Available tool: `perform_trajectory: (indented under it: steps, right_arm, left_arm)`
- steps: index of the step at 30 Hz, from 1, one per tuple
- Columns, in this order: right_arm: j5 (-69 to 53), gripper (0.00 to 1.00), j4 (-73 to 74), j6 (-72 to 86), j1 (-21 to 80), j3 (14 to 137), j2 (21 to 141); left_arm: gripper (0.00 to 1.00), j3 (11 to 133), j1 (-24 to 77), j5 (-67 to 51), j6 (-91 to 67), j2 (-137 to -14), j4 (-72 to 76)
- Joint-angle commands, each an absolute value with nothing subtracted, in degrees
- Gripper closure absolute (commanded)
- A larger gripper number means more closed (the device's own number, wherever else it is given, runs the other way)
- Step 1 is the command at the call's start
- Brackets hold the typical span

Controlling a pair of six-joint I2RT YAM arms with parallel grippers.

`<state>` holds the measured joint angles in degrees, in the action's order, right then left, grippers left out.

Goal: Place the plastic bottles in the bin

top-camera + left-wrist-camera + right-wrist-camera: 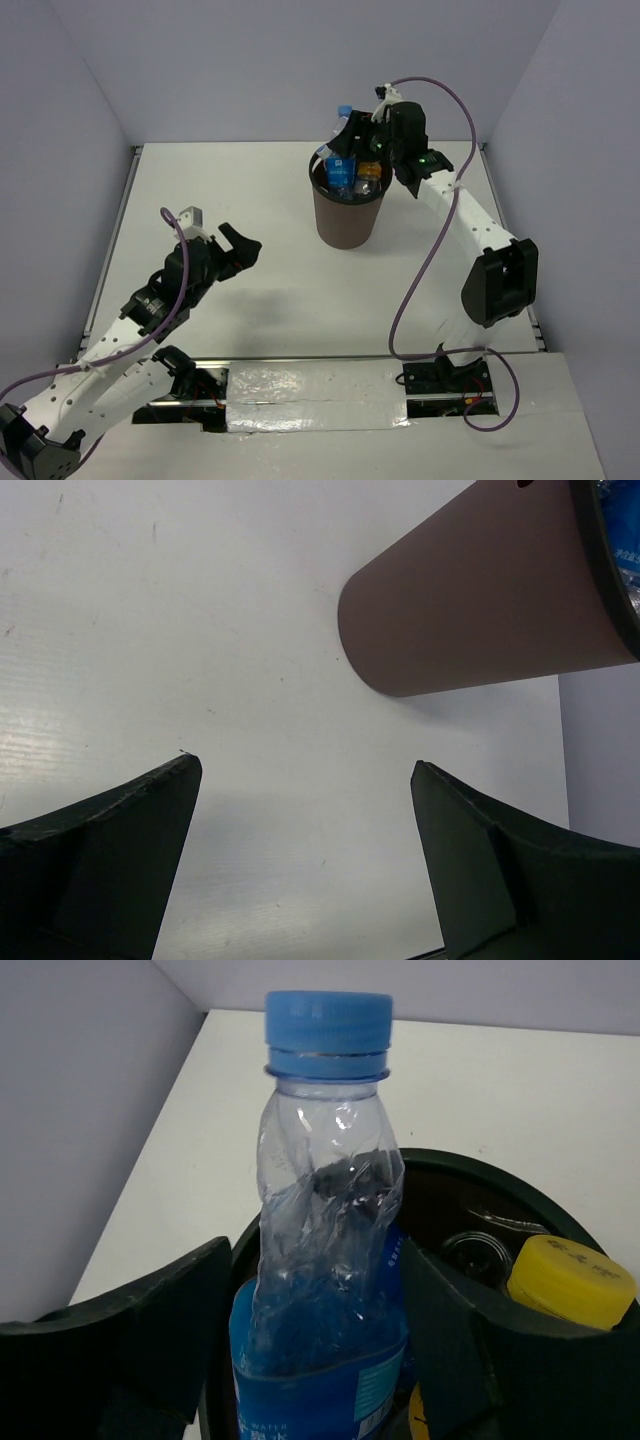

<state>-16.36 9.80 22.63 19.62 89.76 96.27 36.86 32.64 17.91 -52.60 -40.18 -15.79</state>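
Top view: bin [348,215] stands upright on white counter [250,180], centre-right of frame, slightly above the middle. Right gripper [352,148] hangs over the bin's upper rim. A blue-capped bottle [343,120] sticks up between its fingers, cap well above the rim. Inside the bin are blue-labelled bottles [340,178] and a yellow-capped bottle [368,170]. Left gripper [245,250] is left of centre, spread wide, nothing in it, well apart from the bin. No bottles lie on the counter.

Left wrist view: left gripper [305,765] has its fingers [120,830] at lower left and lower right, wide gap, only bare counter [150,630] between them. The bin [480,610] is at upper right with its brown wall and black rim visible. A bit of blue label shows at the top right corner.

Right wrist view: right gripper [315,1340] has a finger on each side of the blue-capped bottle [325,1240]. The bottle is a crumpled clear one with a blue label, upright in centre frame, its lower part over the bin mouth [455,1168]. Jaws stand about bottle-width apart. They are not pinching it, just flanking it. The yellow-capped bottle [570,1280] is inside the bin at right, just behind the right-hand finger.
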Motion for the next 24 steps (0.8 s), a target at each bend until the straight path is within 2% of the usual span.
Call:
perform_trajectory:
  steps: [1, 9, 16, 21, 24]
  right_arm:
    - [-17.2, 0.23, 7.9, 22.1, 20.0, 90.0, 92.1]
    - [-18.0, 0.01, 11.9, 18.6, 20.0, 96.3, 91.3]
    - [-13.7, 0.00, 15.4, 4.8, 20.0, 97.4, 85.0]
    - [-2.9, 0.00, 16.0, -1.8, 20.0, 89.4, 76.0]
    - [-1.7, 0.00, 20.6, -4.0, 19.3, 86.8, 71.9]
  left_arm:
    - [0.00, 38.0, 32.3, 18.0, -51.6, -40.4, -12.7]
    - [0.01, 38.6, 32.3, 18.2, -50.8, -40.8, -12.5]
    - [0.01, 40.7, 32.3, 18.5, -48.7, -42.0, -12.5]
    - [0.01, 42.6, 32.2, 19.0, -46.1, -42.0, -12.5]
    - [0.01, 43.7, 32.2, 19.1, -43.2, -41.7, -12.0]
